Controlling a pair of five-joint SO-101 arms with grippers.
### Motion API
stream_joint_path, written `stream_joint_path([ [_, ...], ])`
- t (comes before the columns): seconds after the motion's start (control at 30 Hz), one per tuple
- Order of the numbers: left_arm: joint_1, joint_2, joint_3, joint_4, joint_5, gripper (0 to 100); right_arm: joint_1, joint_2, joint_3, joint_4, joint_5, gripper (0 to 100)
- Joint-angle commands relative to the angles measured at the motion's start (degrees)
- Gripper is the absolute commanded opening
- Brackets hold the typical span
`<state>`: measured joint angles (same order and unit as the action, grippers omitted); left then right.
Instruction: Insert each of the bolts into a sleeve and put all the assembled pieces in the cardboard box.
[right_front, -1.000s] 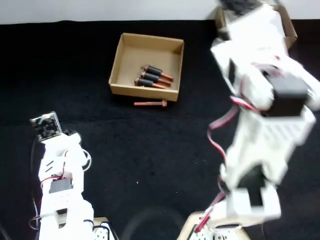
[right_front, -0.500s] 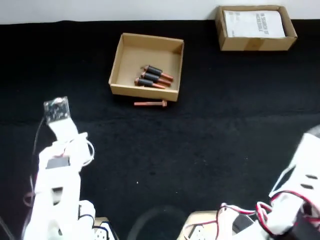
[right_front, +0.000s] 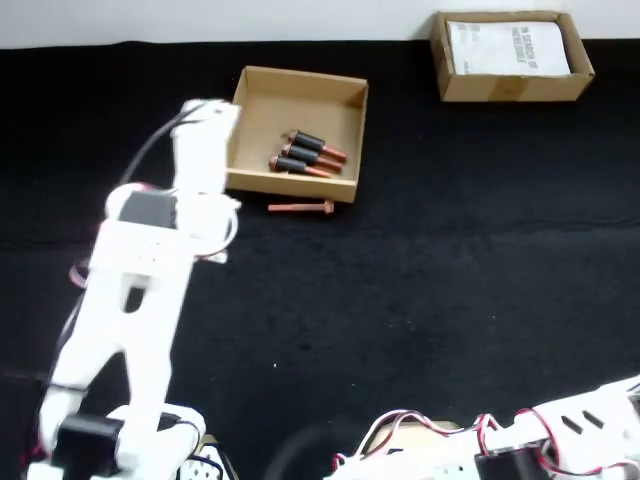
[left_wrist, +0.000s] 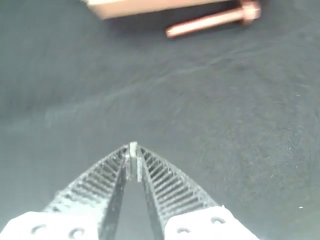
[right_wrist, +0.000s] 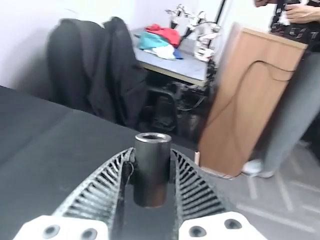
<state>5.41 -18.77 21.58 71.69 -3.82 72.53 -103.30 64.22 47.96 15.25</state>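
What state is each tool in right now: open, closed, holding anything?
Left tool: closed, holding nothing.
Right tool: closed on a dark sleeve.

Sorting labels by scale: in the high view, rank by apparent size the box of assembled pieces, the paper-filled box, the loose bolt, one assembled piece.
1. Cardboard box with the pieces.
2. Box with paper, somewhat smaller.
3. Loose bolt and an assembled piece: alike in length, so unranked.
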Motion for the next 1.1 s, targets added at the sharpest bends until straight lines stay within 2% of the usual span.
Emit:
stream_joint_path([
  [0.0, 4.79, 4.09, -6.46, 0.35, -6.68, 1, 4.62, -1.01, 7.16, -6.73, 1.32, 0.9],
  [0.23, 10.24, 14.73, -10.68, -1.14, -23.12, 1, 9.8, -0.57, 21.23, -24.13, 1.49, 0.9],
  [0.37, 10.86, 24.04, -14.81, -5.36, -24.18, 2, 9.8, -0.57, 28.97, -32.22, 4.48, 0.9],
  [0.5, 10.95, 34.68, -24.31, -5.89, -24.18, 12, 9.71, -0.57, 35.21, -39.69, 5.45, 0.9],
  [0.57, 10.95, 39.6, -30.02, -5.8, -24.18, 13, 9.71, -0.57, 37.49, -42.86, 5.45, 0.9],
  [0.67, 10.95, 46.37, -38.9, -4.13, -24.7, 13, 9.63, -0.48, 38.9, -44.35, 5.45, 0.9],
  [0.83, 12.18, 58.33, -54.37, 3.96, -31.47, 13, 9.54, -0.48, 38.99, -44.35, 5.54, 0.9],
  [1.07, 13.14, 74.95, -76.18, 11.34, -31.82, 13, 8.04, -0.57, 38.99, -44.62, 5.54, 0.9],
])
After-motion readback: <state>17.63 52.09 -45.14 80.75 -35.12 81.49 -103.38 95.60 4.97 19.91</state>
